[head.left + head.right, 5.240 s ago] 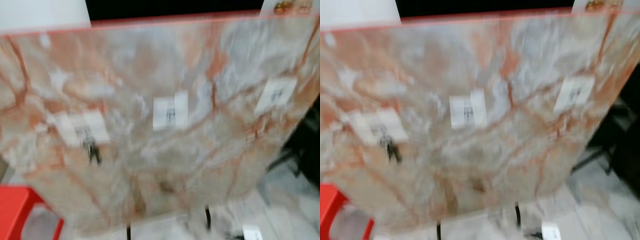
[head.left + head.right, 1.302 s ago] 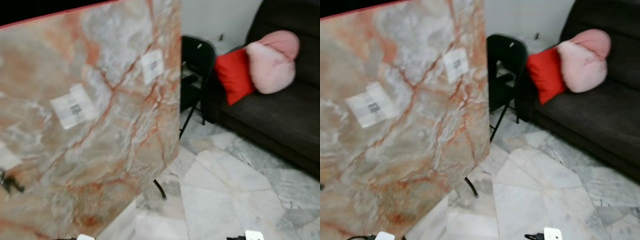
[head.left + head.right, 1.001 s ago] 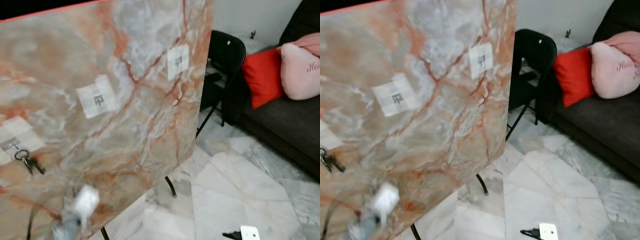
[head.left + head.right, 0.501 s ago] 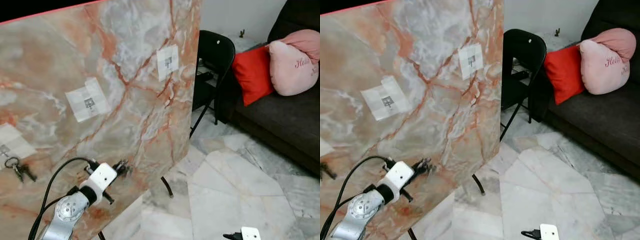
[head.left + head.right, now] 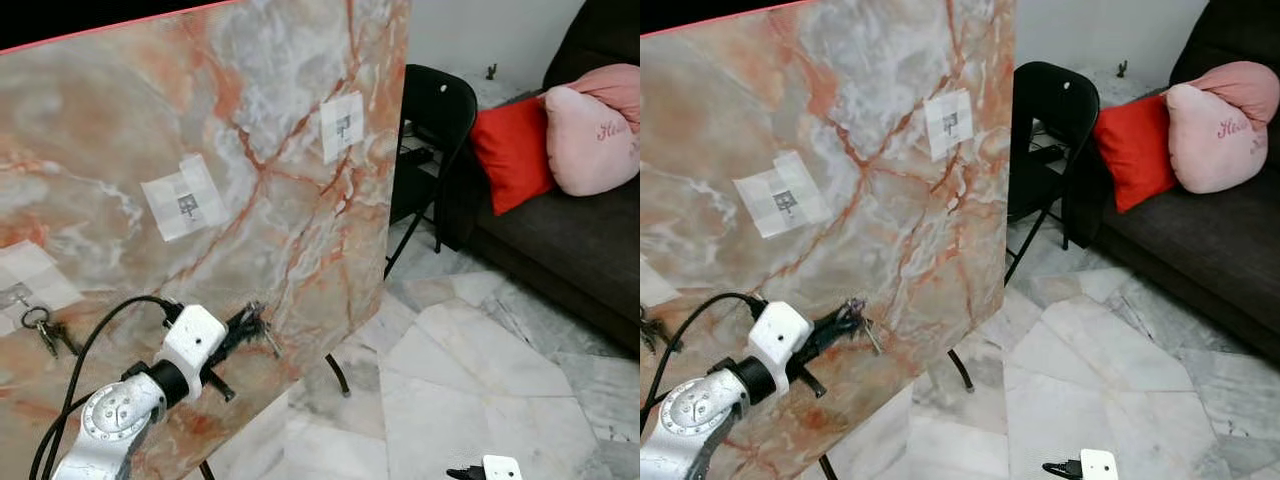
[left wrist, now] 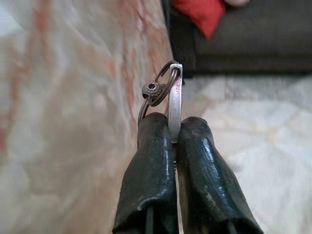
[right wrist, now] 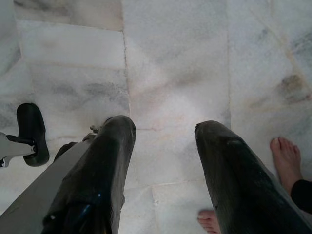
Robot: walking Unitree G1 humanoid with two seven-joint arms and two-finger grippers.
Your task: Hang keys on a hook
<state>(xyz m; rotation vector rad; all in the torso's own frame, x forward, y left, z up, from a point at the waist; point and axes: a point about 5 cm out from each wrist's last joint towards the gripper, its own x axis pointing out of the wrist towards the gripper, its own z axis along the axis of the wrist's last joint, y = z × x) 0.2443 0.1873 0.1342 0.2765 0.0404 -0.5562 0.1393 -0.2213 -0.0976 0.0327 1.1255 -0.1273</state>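
Hanging at the far left of the tilted marble-patterned board (image 5: 280, 120), a set of keys on a ring (image 5: 42, 330) dangles from the hook on a white taped patch (image 5: 25, 285). Just to the right and lower, the left end effector (image 5: 250, 325) reaches up toward the board from the silver arm, its two black fingers (image 6: 151, 170) pinched together on a second bunch of keys (image 6: 165, 92); the wrist view shows a flat silver key blade clamped between the pads with a wire ring and a small bead at its tip, close to the board's face. Further right on the board sit a middle white patch with a hook (image 5: 183, 205) and an upper patch with a hook (image 5: 342, 125), both bare. Beyond the board's right edge stands a black folding chair (image 5: 440, 110), then a dark sofa (image 5: 570, 250) carrying a red cushion (image 5: 510, 150) and a pink cushion (image 5: 595, 125). The right end effector (image 7: 163, 131) hangs over the marble floor (image 7: 170, 58) with its fingers spread wide, a person's bare feet (image 7: 285, 156) nearby.
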